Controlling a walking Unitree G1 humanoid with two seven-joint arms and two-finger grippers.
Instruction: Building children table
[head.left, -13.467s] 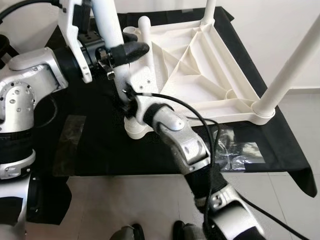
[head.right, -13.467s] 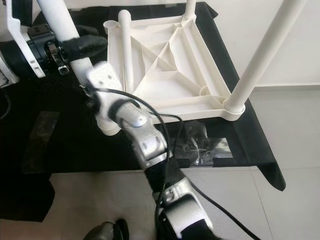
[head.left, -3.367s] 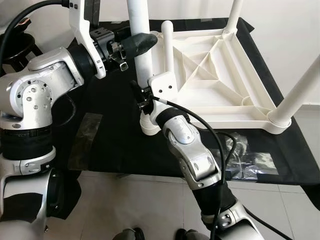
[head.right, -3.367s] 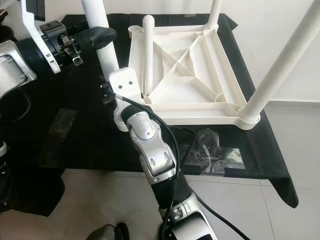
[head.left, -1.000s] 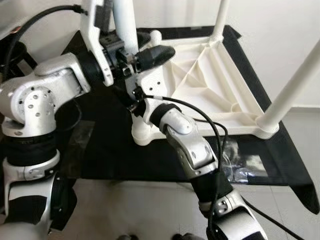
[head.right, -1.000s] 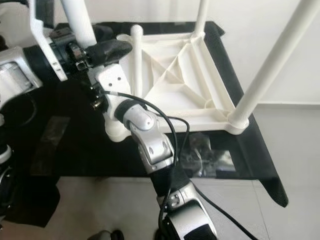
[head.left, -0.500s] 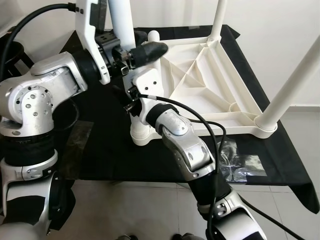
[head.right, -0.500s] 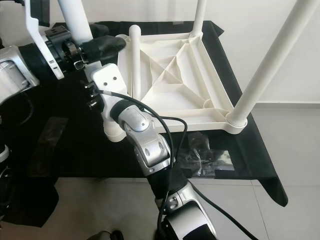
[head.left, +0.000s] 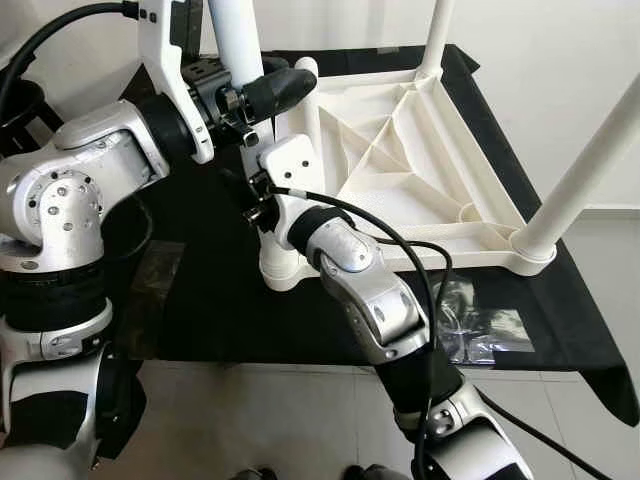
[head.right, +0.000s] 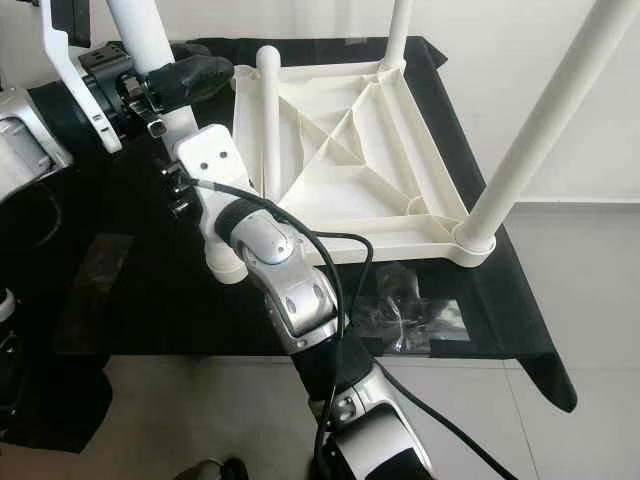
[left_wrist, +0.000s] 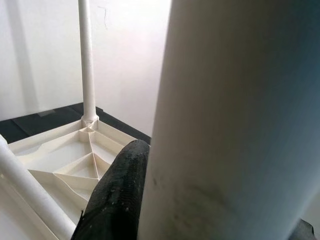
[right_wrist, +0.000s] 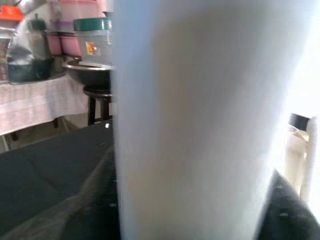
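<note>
The white table top (head.right: 400, 238) lies upside down on a black cloth. One white leg (head.left: 235, 40) stands in the near left corner socket (head.left: 282, 272), and only my left gripper holds it. My left gripper (head.left: 262, 92) is shut on this leg high up, one black finger (left_wrist: 117, 200) pressed against the tube. My right gripper (right_wrist: 190, 210) is loose around the same leg lower down, just above the socket, its fingers hidden behind the white wrist plate (head.left: 290, 165). Two more legs stand at the far corner (head.left: 438, 35) and the near right corner (head.left: 590, 150).
Another white leg (head.right: 268, 110) rests by the top's left edge. A crumpled clear plastic bag (head.left: 480, 325) lies taped to the cloth (head.left: 200, 300) near the front edge. A dark stool (head.left: 15, 100) stands at the far left. Tiled floor lies below the table's front.
The held leg and both grippers have shifted a little to the left. The left grip is unchanged, the right one is letting go.
</note>
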